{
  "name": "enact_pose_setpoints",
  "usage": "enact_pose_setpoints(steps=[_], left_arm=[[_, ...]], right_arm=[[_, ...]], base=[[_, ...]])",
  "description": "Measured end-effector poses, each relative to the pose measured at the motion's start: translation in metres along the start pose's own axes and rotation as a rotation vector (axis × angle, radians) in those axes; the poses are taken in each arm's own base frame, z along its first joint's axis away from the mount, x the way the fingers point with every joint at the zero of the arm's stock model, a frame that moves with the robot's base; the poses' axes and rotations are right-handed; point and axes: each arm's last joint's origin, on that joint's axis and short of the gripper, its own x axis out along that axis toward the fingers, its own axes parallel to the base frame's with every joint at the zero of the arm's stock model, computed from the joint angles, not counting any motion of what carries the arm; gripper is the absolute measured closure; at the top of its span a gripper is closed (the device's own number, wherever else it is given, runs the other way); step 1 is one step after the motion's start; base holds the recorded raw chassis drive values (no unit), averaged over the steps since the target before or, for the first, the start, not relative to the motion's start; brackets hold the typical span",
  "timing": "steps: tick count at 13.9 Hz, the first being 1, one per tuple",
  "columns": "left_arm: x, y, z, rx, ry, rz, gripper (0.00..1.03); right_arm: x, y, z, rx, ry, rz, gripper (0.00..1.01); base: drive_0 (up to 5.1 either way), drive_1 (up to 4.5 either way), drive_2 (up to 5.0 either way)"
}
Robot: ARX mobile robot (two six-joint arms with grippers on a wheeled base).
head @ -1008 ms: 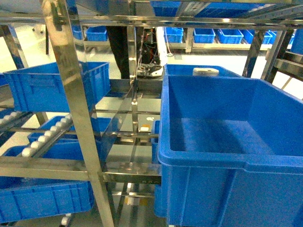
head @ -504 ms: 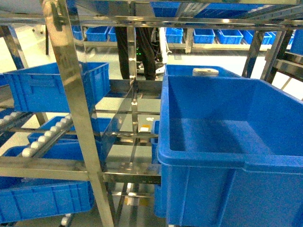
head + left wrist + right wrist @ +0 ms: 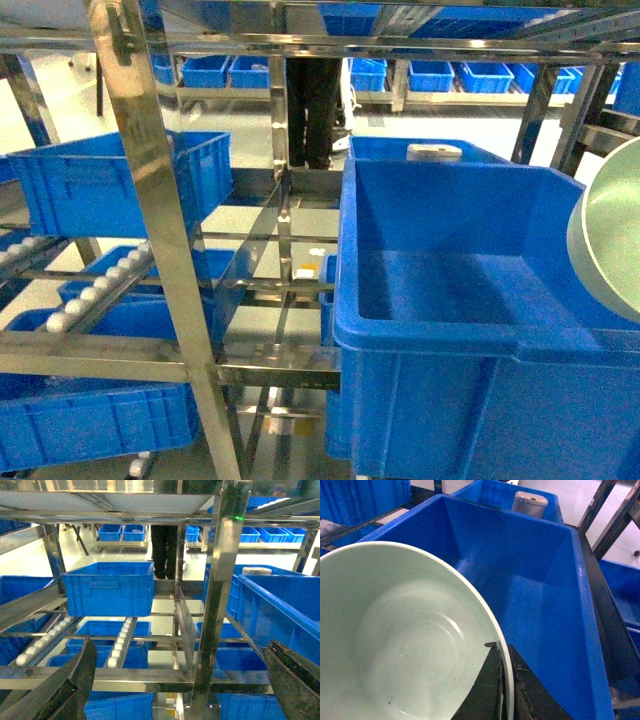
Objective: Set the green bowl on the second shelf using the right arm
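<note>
Far left in your head view: a blue crate [image 3: 115, 190] sits on the rack's upper tier, behind the slanted steel post [image 3: 160, 230]. Below it, white rollers [image 3: 95, 285] run along a rail, with more blue crates underneath.

Left hand [image 3: 180, 680]: your left wrist view shows its two dark fingers [image 3: 65, 685] spread wide at the bottom corners, nothing between them. It faces the rack from outside, a crate [image 3: 107, 587] ahead on the roller tier.

Centre: dark trouser legs of a person [image 3: 310, 110] stand behind the rack. The second shelf [image 3: 270, 365], flat steel bars, runs across at mid height.

Right of centre: a big blue crate [image 3: 450, 300] fills the near shelf, open top, bare inside. Behind it a second crate [image 3: 385, 147] holds a grey-white cylinder [image 3: 434, 152].

Far right: the bowl [image 3: 608, 230] shows at the frame edge in your head view, tipped on edge with its hollow facing left, up in the air beside the big crate's right wall. It is not on any shelf.

Right hand [image 3: 501, 685]: your right wrist view shows it clamped on the bowl's [image 3: 405, 645] rim, one dark finger [image 3: 482, 690] inside, the other outside. The big crate [image 3: 530, 580] lies open below and ahead.
</note>
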Motion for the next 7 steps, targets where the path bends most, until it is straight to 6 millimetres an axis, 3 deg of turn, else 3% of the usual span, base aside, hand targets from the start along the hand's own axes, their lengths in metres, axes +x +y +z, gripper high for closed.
enact_pose_setpoints(steps=[4, 7], left_arm=[[0.0, 0.0, 0.0, 0.0, 0.0, 0.0, 0.05], [0.0, 0.0, 0.0, 0.0, 0.0, 0.0, 0.05]], right_arm=[[0.046, -0.015, 0.002, 0.005, 0.042, -0.014, 0.99], [0.081, -0.013, -0.003, -0.029, 0.084, 0.019, 0.99]], base=[[0.0, 0.0, 0.0], [0.0, 0.0, 0.0]])
